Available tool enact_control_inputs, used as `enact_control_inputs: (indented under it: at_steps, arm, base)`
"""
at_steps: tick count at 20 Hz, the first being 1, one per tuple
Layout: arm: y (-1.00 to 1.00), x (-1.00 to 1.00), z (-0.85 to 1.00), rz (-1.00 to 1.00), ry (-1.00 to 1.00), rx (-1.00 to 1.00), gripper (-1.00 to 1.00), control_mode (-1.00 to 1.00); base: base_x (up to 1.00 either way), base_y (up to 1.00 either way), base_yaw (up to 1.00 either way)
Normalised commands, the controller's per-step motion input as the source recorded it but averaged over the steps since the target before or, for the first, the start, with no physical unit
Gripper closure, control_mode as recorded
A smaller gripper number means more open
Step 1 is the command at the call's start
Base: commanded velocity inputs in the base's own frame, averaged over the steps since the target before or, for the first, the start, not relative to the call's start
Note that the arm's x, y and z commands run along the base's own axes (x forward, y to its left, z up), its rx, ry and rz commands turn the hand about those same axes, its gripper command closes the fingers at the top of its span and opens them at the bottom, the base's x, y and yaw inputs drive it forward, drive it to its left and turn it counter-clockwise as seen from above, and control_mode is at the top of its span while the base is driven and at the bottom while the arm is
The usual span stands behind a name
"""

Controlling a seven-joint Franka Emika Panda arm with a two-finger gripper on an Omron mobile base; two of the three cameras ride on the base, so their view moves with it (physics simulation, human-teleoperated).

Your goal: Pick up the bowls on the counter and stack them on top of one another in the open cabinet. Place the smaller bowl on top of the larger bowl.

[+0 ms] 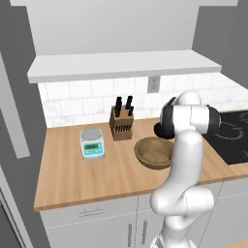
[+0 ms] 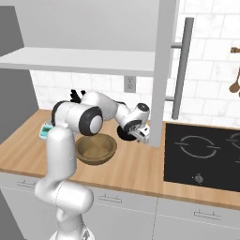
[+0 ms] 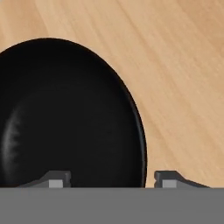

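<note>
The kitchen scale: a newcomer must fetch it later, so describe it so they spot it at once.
Start at the wooden counter under the open cabinet. Left of the knife block sits the kitchen scale, apart from it. It is the one pale, boxy item, with a round silver platform and a teal display panel, unlike the brown wooden bowl to the right.
</note>
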Motion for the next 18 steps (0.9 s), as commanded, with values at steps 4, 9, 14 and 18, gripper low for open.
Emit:
enact_control_inputs:
  at_steps: [4,9,14,18]
  arm:
    - [0.0,0.0,0.0,0.0,0.0,0.0,1.0,-1.0]
    - [0.0,-0.01,0.08,0.0,-0.01,0.0,1.0,-1.0]
    - [0.0,-0.23,0.57,-0.01,-0.15,0.0,1.0,-1.0]
    - [0.0,-0.36,0.8,-0.03,-0.25,0.0,1.0,-1.0]
  base:
    - [0.0,0.0,0.0]
    - [0.0,0.0,0.0]
    - [0.0,0.0,0.0]
    - [0.0,0.0,0.0]
